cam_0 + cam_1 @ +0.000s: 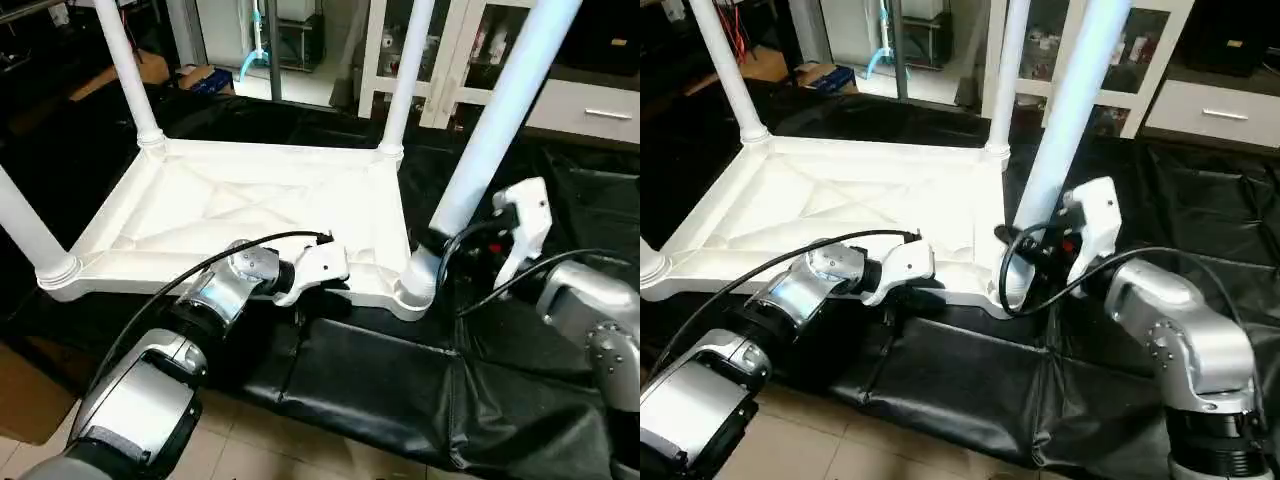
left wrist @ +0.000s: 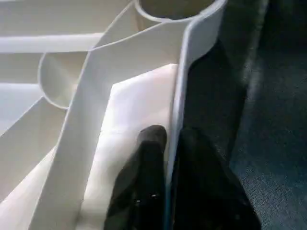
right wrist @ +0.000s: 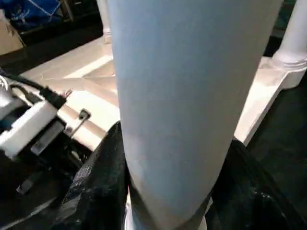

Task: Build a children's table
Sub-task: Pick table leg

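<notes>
The children's table lies upside down on a black cloth: a white ribbed tabletop (image 1: 230,205) with legs standing up from its corner sockets. My left gripper (image 2: 172,191) is at the near rim, one black finger (image 2: 144,182) inside the rim wall and one outside, shut on that wall. At the near right corner socket (image 1: 415,285), my right gripper (image 3: 168,191) is shut on the leg (image 1: 490,130) just above the socket, a finger on each side. Other legs rise at the far left (image 1: 130,70), far right (image 1: 405,80) and near left (image 1: 25,235).
The black cloth (image 1: 380,380) covers the low platform and hangs over its front edge to the tiled floor. A white glass-door cabinet (image 1: 470,60) stands behind on the right. A cardboard box (image 1: 205,78) sits at the back left, with brown cardboard (image 1: 25,390) at the near left.
</notes>
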{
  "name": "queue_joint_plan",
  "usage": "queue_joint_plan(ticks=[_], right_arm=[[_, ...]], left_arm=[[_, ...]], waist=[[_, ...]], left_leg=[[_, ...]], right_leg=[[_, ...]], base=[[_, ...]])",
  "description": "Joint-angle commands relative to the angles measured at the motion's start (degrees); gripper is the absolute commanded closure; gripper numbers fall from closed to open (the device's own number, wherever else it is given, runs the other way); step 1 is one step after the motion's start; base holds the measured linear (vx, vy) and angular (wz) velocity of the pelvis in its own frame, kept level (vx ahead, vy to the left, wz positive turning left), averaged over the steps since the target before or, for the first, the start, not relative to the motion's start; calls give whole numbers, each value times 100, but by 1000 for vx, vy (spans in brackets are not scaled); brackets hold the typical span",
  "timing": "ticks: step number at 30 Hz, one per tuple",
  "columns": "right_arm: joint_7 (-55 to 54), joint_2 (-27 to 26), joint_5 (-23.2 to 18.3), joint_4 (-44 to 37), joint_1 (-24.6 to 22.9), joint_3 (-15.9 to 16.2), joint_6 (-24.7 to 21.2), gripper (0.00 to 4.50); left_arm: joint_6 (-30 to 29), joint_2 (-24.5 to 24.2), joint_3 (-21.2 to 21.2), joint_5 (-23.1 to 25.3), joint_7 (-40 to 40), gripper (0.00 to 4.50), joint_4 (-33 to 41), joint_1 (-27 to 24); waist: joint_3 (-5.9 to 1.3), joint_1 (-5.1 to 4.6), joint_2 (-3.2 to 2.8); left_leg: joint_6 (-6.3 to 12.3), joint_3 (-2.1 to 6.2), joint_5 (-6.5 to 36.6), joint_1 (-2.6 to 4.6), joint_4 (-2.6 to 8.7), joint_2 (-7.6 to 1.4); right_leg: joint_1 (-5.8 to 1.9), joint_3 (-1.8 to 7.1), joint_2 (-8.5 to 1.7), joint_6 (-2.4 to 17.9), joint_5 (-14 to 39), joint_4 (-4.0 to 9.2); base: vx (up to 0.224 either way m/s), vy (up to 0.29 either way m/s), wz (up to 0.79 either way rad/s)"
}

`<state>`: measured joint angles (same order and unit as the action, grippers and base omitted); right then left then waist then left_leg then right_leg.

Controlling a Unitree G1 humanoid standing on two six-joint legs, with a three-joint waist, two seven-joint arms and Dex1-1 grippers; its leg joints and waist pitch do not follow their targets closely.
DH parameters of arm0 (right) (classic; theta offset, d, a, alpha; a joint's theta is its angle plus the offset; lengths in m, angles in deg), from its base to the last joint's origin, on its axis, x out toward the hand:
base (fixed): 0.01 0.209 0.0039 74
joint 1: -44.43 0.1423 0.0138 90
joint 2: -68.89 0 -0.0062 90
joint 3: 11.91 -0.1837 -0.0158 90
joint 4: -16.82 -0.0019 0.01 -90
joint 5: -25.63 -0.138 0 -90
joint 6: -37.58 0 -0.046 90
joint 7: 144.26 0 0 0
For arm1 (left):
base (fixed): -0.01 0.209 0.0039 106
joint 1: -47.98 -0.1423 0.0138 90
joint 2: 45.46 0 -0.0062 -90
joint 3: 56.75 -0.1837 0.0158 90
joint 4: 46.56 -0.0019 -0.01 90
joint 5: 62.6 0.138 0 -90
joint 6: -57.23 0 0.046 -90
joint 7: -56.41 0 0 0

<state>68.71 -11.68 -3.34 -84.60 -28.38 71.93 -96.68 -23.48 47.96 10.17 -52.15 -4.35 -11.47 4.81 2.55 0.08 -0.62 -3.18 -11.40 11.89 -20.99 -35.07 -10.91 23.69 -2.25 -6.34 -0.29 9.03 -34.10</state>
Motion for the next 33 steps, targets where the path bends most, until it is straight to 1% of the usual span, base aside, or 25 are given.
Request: queue_joint_plan(ticks=[1,2,3,4,5,6,7,9,10,11,12,13,14,15,16,18,19,20,21,22,24,25,26,28,33], right_arm=[[24,53,21,79,16,58,82,265],[53,108,62,132,38,127,49,265],[54,109,63,133,38,129,47,265],[76,130,72,153,48,159,37,265],[101,146,75,171,55,183,31,265],[108,151,76,175,56,189,32,265],[135,157,88,201,61,201,59,265],[179,174,115,267,83,233,80,265],[206,180,137,303,93,252,84,265],[227,187,153,330,102,270,81,265],[242,193,163,349,112,278,78,265],[287,217,165,368,115,320,40,265],[337,255,169,374,113,371,3,265],[369,306,176,372,102,434,-23,265],[391,343,167,369,90,475,-59,265],[413,388,162,367,75,511,-91,265],[415,391,162,367,74,513,-93,265],[445,436,145,373,71,526,-170,265],[445,436,145,373,71,526,-170,265],[581,556,119,319,53,590,-280,265],[622,590,115,289,46,605,-306,265],[635,596,116,273,42,597,-310,265],[635,596,116,273,42,597,-310,265],[644,652,57,199,40,572,-388,265],[580,562,-24,212,55,552,-429,265]], left_arm=[[-47,3,-206,147,-220,392,-157,-283],[-62,-21,-225,115,-361,408,-47,-378],[-63,-22,-226,113,-366,416,-43,-381],[-93,-38,-239,97,-446,421,23,-434],[-145,-61,-255,74,-532,421,115,-506],[-170,-69,-260,63,-566,425,150,-532],[-205,-79,-264,41,-636,432,192,-574],[-320,-110,-254,-28,-756,444,338,-661],[-390,-122,-240,-66,-813,449,419,-706],[-448,-133,-232,-95,-859,449,486,-739],[-478,-135,-226,-109,-883,449,514,-749],[-535,-131,-200,-156,-927,449,574,-776],[-559,-128,-184,-176,-941,450,604,-784],[-591,-133,-169,-178,-962,450,657,-805],[-606,-137,-156,-173,-964,450,689,-820],[-627,-146,-143,-153,-947,450,734,-844],[-629,-146,-142,-152,-945,450,739,-847],[-649,-160,-144,-136,-932,450,783,-879],[-649,-160,-144,-136,-932,450,783,-879],[-685,-190,-163,-87,-880,450,887,-956],[-697,-200,-174,-72,-853,450,910,-970],[-715,-207,-183,-69,-838,450,929,-977],[-715,-207,-183,-69,-838,450,929,-977],[-700,-214,-186,-27,-737,450,938,-987],[-641,-193,-170,-9,-670,450,956,-994]], waist=[[-401,-19,193],[-403,-18,173],[-406,-12,158],[-408,-13,156],[-408,-12,155],[-407,-13,186],[-397,-9,182],[-389,-2,184],[-379,-5,180],[-378,-7,184],[-375,-15,200],[-370,-17,221],[-367,-19,228],[-353,-21,213],[-353,-30,220],[-360,-44,211],[-363,-60,217],[-379,-72,225],[-377,-78,229],[-377,-94,232],[-376,-111,240],[-374,-120,245],[-374,-120,245],[-370,-131,248],[-376,-135,244]], left_leg=[[374,54,799,26,413,-151],[433,56,680,24,407,-156],[451,61,637,30,408,-163],[501,56,558,28,400,-161],[523,50,535,30,399,-161],[542,45,528,33,398,-166],[571,38,562,41,400,-173],[556,35,641,42,403,-171],[518,35,699,42,410,-171],[497,35,739,41,412,-170],[461,34,805,45,415,-174],[438,34,865,45,418,-172],[429,41,881,39,423,-171],[394,46,944,42,435,-175],[363,47,994,40,434,-173],[334,53,999,38,442,-173],[313,57,1054,34,451,-178],[299,62,1069,37,450,-180],[302,62,1079,38,453,-182],[312,65,1098,29,456,-181],[320,67,1155,25,458,-181],[316,64,1181,25,457,-179],[316,64,1181,25,457,-179],[273,73,1282,32,468,-182],[226,78,1343,32,480,-186]], right_leg=[[-297,136,-120,1254,1182,368],[-301,136,-128,1303,1053,346],[-303,136,-133,1327,996,329],[-306,139,-134,1353,894,321],[-302,141,-133,1367,864,322],[-299,142,-134,1382,851,320],[-290,146,-138,1405,895,322],[-287,148,-147,1400,1049,331],[-281,148,-147,1363,1192,351],[-281,147,-147,1339,1263,360],[-273,149,-144,1306,1358,366],[-268,147,-142,1249,1498,379],[-270,146,-144,1219,1569,382],[-259,144,-146,1154,1737,404],[-256,147,-148,1089,1868,419],[-244,147,-140,1035,1875,426],[-242,146,-137,1026,1860,430],[-251,144,-139,1033,1808,421],[-248,143,-136,1040,1787,423],[-253,141,-136,1055,1761,421],[-257,138,-136,1043,1827,431],[-246,141,-142,1023,1902,446],[-246,141,-142,1023,1902,446],[-234,138,-134,956,2098,466],[-224,140,-134,959,2059,468]], base=[[0,0,0],[0,0,0],[0,0,0],[0,0,0],[0,0,0],[0,0,0],[0,0,0],[0,0,0],[0,0,0],[0,0,0],[0,0,0],[0,0,0],[0,0,0],[0,0,0],[0,0,0],[0,0,0],[0,0,0],[0,0,0],[0,0,0],[0,0,0],[0,0,0],[0,0,0],[0,0,0],[0,0,0],[0,0,0]])
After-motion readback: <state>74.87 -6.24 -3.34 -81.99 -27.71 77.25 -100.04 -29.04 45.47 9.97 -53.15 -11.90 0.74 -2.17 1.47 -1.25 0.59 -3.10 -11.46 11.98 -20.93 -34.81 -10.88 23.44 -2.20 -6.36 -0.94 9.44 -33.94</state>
